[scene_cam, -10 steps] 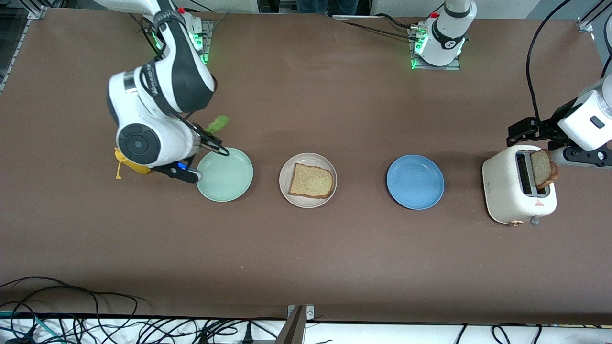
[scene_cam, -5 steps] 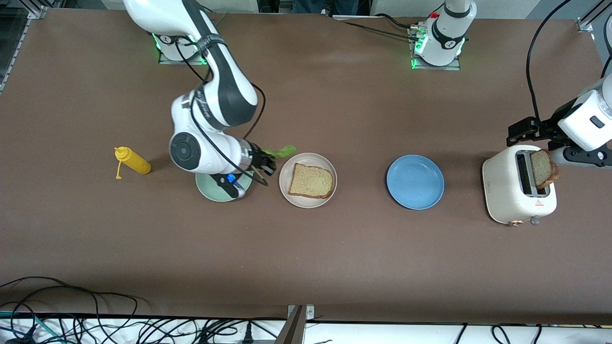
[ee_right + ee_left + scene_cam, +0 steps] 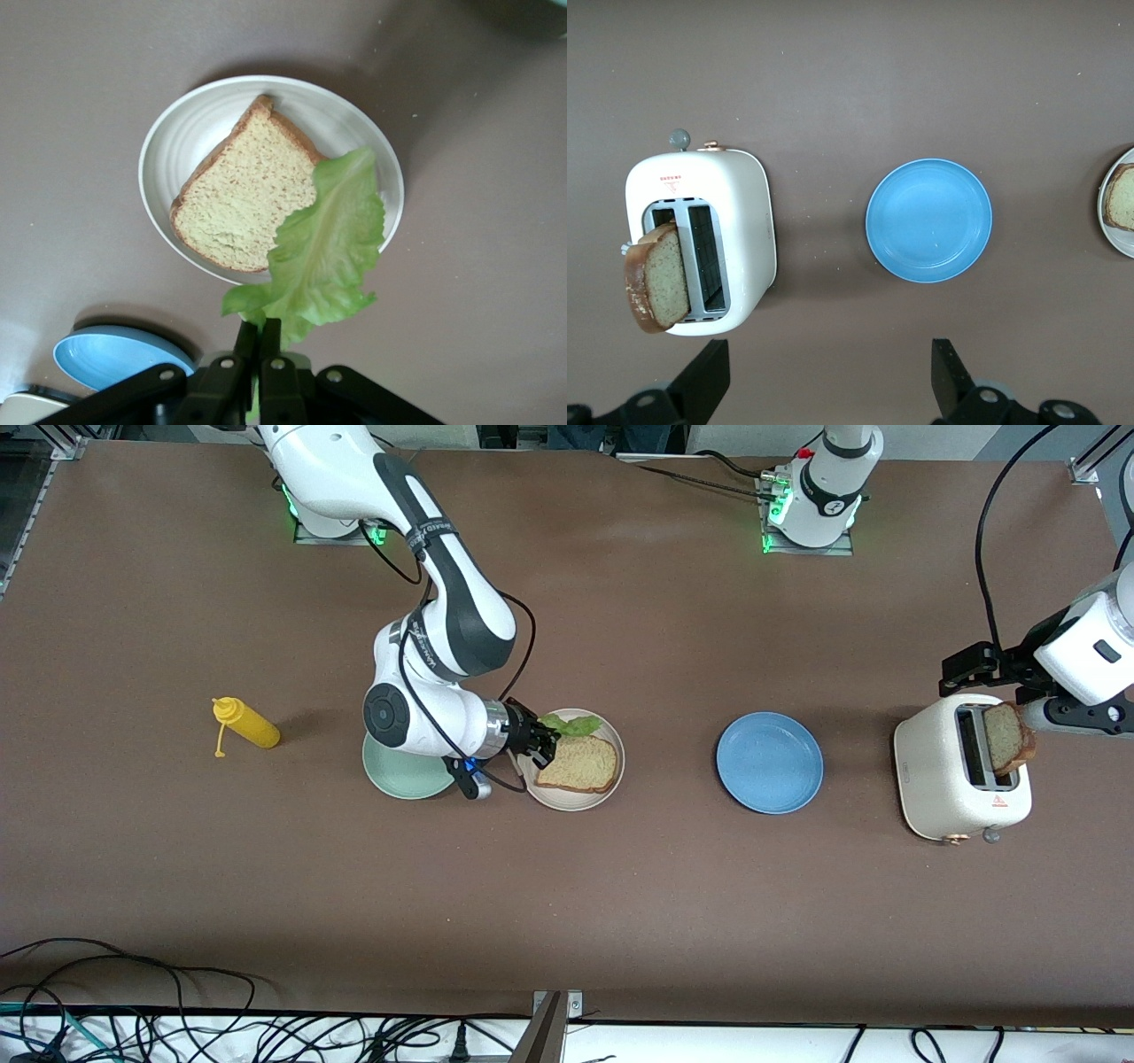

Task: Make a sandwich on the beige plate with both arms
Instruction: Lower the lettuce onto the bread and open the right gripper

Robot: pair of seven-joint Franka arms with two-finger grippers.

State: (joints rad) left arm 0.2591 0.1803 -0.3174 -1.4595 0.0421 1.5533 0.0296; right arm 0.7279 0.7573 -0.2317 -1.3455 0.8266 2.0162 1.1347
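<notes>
Two arms at the worktop, one carrying lettuce to the beige plate, the other waiting by the toaster.

Right gripper (image 3: 538, 746) hangs over the rim of the beige plate (image 3: 542, 792), its fingers (image 3: 268, 341) pinched tight on the stem of a lettuce leaf (image 3: 571, 724) that drapes above one bread slice (image 3: 580, 763) lying on the plate. That plate sits about midway along the worktop, between a mint green plate (image 3: 399, 779) toward the right arm's end and a blue plate (image 3: 769, 763) toward the left arm's end. A yellow squeeze bottle (image 3: 245, 725) lies close to the right arm's end. Left gripper (image 3: 830, 376) hovers near the white toaster (image 3: 952, 781) at the left arm's end, fingers (image 3: 709, 372) spread wide and empty; a second bread slice (image 3: 1007, 738) stands up out of a toaster slot.
</notes>
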